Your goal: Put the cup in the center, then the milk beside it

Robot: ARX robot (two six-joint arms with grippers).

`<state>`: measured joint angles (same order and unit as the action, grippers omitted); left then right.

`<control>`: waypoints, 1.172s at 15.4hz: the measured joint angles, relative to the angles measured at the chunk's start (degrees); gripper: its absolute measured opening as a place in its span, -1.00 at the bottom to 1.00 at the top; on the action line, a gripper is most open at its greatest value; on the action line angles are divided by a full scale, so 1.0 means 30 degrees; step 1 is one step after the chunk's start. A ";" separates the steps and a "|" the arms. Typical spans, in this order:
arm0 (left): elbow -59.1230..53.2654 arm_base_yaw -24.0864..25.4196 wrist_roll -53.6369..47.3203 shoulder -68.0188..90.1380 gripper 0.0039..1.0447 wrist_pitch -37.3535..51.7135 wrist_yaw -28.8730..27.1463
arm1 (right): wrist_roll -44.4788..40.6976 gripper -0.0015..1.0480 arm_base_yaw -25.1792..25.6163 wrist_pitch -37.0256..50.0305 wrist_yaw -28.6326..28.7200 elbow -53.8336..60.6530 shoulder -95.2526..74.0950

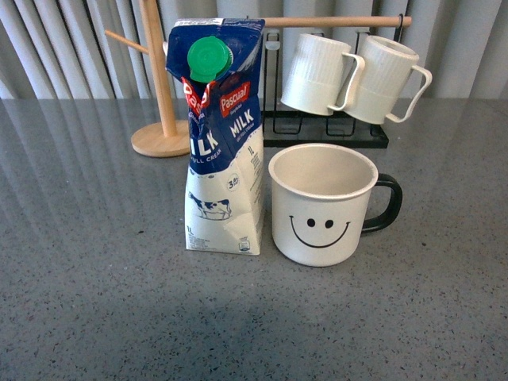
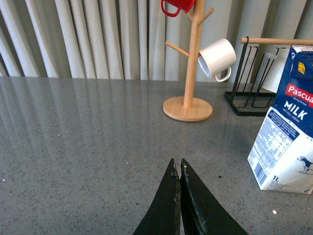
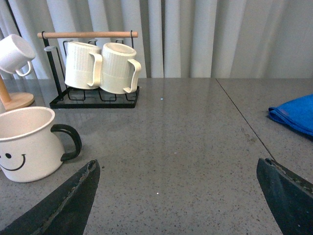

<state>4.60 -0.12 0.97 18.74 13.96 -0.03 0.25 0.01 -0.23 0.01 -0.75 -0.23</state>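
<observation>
milk [image 1: 223,139] "Pascual MILK 1L" | beside cup [image 1: 323,204] | left jaws clenched | right jaws released

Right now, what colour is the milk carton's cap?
Green; the cap shows best in the front view.

Front view close on milk [image 1: 222,143]; low wrist views, perhaps sharing the rack [image 3: 93,100].

milk carton [image 1: 221,135] reading "Pascual", "MILK", "1L", "3.6", cup [image 1: 324,203] with smiley face
</observation>
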 joint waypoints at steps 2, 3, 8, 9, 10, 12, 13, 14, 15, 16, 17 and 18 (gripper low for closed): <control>-0.0364 0.0000 0.0000 -0.0750 -0.98 -0.0379 0.0000 | 0.0000 0.87 0.0000 -0.0007 0.0000 0.0000 0.0000; -0.0481 0.0000 0.0000 -0.1115 -0.98 -0.0634 0.0007 | 0.0000 0.87 0.0000 0.0000 0.0000 0.0000 0.0000; -0.1260 0.0000 0.0000 -0.2761 -0.98 -0.1202 0.0007 | 0.0000 0.87 0.0000 0.0000 0.0000 0.0000 0.0000; -0.1260 0.0000 0.0000 -0.3118 -0.98 -0.1610 0.0007 | 0.0000 0.87 0.0000 -0.0007 0.0000 0.0000 0.0000; -0.1253 0.0000 -0.0007 -0.5093 -0.98 -0.4605 0.0080 | 0.0000 0.87 0.0000 -0.0007 0.0000 0.0000 0.0000; -0.1239 0.0000 -0.0007 -0.6047 -0.98 -0.4663 0.0000 | 0.0000 0.87 0.0000 0.0015 0.0007 0.0000 0.0000; -0.1253 0.0000 -0.0007 -0.6047 -0.98 -0.4794 0.0007 | 0.0000 0.87 0.0000 0.0000 0.0000 0.0000 0.0000; -0.1253 0.0000 -0.0007 -0.6047 -0.98 -0.4656 -0.0007 | 0.0000 0.87 0.0000 -0.0007 0.0000 0.0000 0.0000; -0.1253 0.0000 -0.0015 -0.6047 -0.98 -0.4743 0.0015 | 0.0000 0.87 0.0000 0.0000 0.0000 0.0000 0.0000; -0.1253 0.0000 -0.0015 -0.6047 -0.98 -0.4736 0.0000 | 0.0000 0.87 0.0000 0.0000 0.0000 0.0000 0.0000; -0.1253 0.0000 -0.0007 -0.6047 -0.98 -0.4714 -0.0007 | 0.0000 0.87 0.0000 0.0000 0.0000 0.0000 0.0000; -0.1253 0.0000 -0.0007 -0.6047 -0.98 -0.4721 0.0015 | 0.0000 0.87 0.0000 0.0000 0.0000 0.0000 0.0000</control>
<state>0.84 -0.12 0.95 0.60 -0.21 0.01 0.25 0.01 -0.23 0.01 -0.75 -0.23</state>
